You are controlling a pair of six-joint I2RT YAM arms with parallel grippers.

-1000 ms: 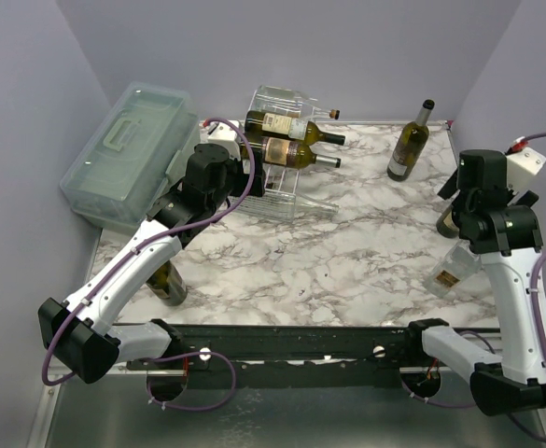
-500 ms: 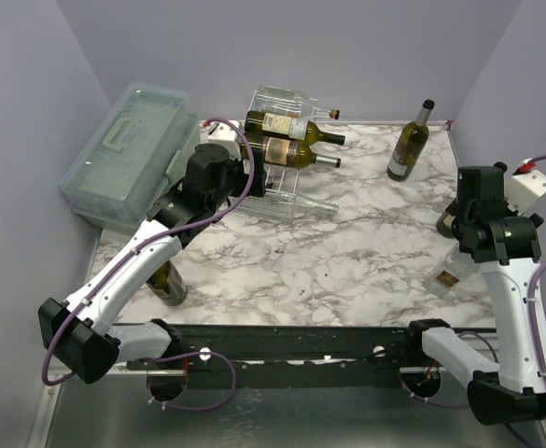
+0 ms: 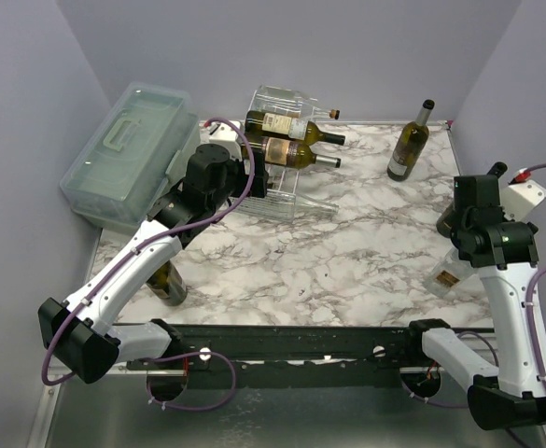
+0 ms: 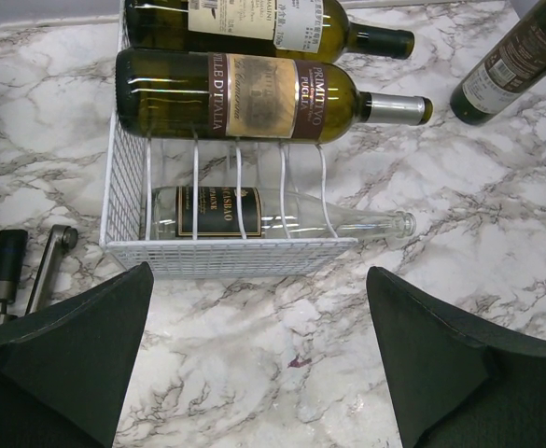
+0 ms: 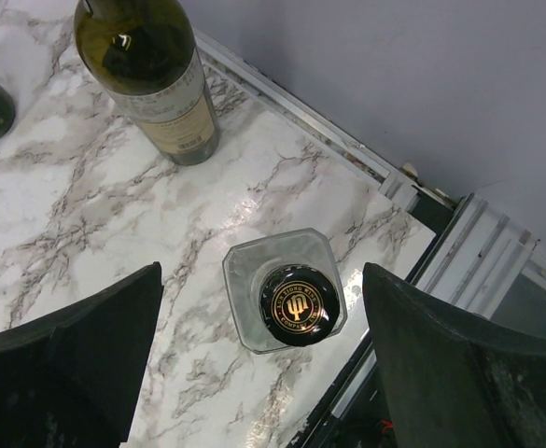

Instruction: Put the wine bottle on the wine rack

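The wine rack of clear plastic and white wire stands at the back centre. It holds two dark labelled bottles and a clear bottle on its lowest tier. My left gripper is open and empty just in front of the rack's wire edge. My right gripper is open and hovers above a clear square bottle with a black and gold cap, standing upright near the table's right edge. Its fingers are to either side of the bottle and do not touch it. This bottle also shows in the top view.
A dark green bottle stands just beyond the square one. Another green bottle stands at the back right. A dark bottle stands under my left arm. A pale-green lidded box sits at the back left. The table's metal rail is close on the right.
My right wrist has moved toward the near edge and turned slightly, coming over the clear square bottle. The left arm and the rack's bottles have not moved.
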